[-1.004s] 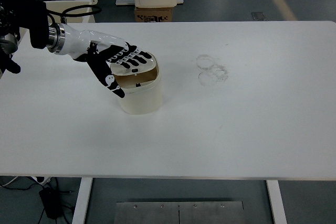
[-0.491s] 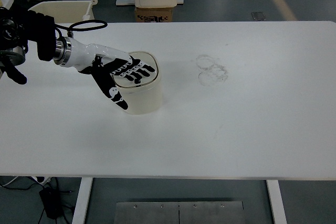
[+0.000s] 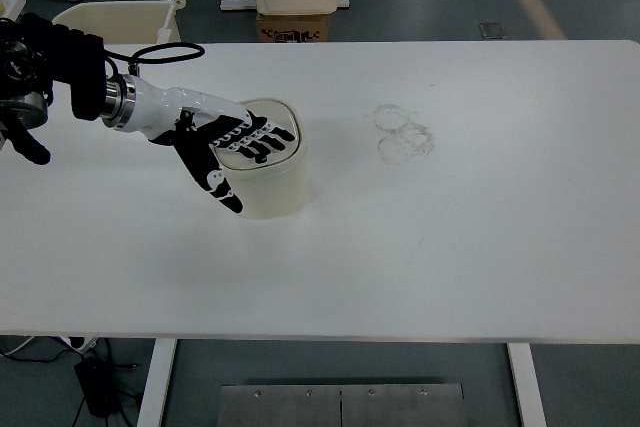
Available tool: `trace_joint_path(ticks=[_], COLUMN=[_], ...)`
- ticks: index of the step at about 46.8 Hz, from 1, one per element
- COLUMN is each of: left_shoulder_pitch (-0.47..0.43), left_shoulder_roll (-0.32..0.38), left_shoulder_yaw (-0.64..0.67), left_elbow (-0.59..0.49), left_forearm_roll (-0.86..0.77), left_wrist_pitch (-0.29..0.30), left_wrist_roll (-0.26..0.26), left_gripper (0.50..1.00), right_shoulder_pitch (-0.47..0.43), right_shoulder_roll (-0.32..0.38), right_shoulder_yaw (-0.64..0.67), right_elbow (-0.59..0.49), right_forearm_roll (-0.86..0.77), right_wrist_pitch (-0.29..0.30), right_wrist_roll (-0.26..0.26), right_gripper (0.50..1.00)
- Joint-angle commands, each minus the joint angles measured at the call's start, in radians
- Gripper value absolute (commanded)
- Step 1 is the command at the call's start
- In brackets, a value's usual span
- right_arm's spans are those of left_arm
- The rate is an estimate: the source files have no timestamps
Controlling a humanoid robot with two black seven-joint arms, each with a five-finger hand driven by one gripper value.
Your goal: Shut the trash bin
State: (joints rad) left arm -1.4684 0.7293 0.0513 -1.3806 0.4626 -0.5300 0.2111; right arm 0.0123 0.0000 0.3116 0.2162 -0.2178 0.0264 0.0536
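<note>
Trash bin (image 3: 268,182), cream, upright on desk (image 3: 480,237); left hand (image 3: 232,142) flat atop lid (image 3: 283,137), fingers (image 3: 262,136) spread, evidently pressing it shut.

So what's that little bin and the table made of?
The trash bin looks like smooth cream plastic: even colour, rounded corners, a soft sheen on its lid under the left hand. The table seems a matte white laminate top, with faint ring smudges. I can't be sure from looks alone.
</note>
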Motion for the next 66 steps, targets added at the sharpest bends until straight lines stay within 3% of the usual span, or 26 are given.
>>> trace_joint_path(ticks=[1,10,18,26,38,46,52,59,66], left_shoulder_pitch=[-0.036,-0.058,-0.046,-0.010,0.126,0.221,0.278,0.336,0.387], left_shoulder_roll=[0.002,0.016,0.038,0.032,0.019,-0.031,-0.054,-0.054,-0.102], left_shoulder_yaw=[-0.004,-0.053,-0.169,-0.268,-0.531,-0.692,-0.765,-0.772,-0.774], left_elbow=[0.006,0.012,0.074,0.157,0.271,0.367,0.410,0.452,0.584], left_forearm_roll=[-0.013,-0.036,-0.179,-0.222,-0.229,-0.234,-0.242,-0.373,-0.501], left_wrist_pitch=[0.004,0.013,0.012,0.016,0.018,0.021,0.033,0.035,0.042], left_wrist_roll=[-0.001,-0.004,-0.006,-0.013,-0.019,-0.024,-0.053,-0.145,-0.180], left_gripper=[1.000,1.000,1.000,1.000,1.000,1.000,1.000,1.000,1.000], right_shoulder_pitch=[0.000,0.000,0.000,0.000,0.000,0.000,0.000,0.000,0.000], right_shoulder_roll=[0.000,0.000,0.000,0.000,0.000,0.000,0.000,0.000,0.000], right_shoulder_yaw=[0.000,0.000,0.000,0.000,0.000,0.000,0.000,0.000,0.000], right_elbow=[0.000,0.000,0.000,0.000,0.000,0.000,0.000,0.000,0.000], right_forearm_roll=[0.000,0.000,0.000,0.000,0.000,0.000,0.000,0.000,0.000], right_wrist_pitch=[0.000,0.000,0.001,0.001,0.000,0.000,0.000,0.000,0.000], right_wrist_roll=[0.000,0.000,0.000,0.000,0.000,0.000,0.000,0.000,0.000], right_gripper=[0.993,0.993,0.993,0.993,0.993,0.993,0.991,0.993,0.991])
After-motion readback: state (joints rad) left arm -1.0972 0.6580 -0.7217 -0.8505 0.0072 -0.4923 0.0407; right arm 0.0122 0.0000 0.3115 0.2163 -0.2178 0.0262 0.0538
